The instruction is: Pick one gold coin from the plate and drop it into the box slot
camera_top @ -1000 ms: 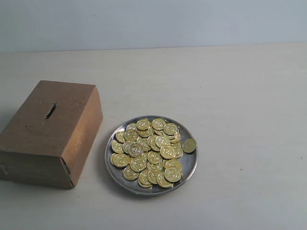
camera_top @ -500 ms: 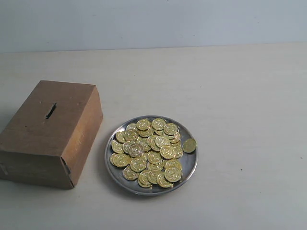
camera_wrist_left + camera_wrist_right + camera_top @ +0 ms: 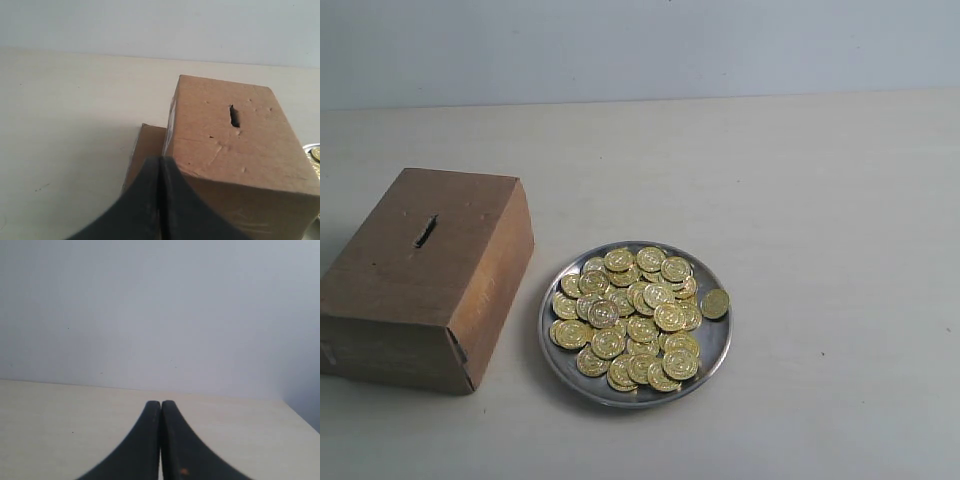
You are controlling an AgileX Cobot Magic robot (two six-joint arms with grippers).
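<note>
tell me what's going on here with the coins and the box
Nothing is being handled at this moment. The gold coins lie heaped on the plate, which sits beside the box, and the box slot faces up with nothing in it. Neither arm shows in the exterior view. The left gripper is shut and empty, looking toward the box; the right gripper is shut and empty over bare table. No coin has been picked yet.
</note>
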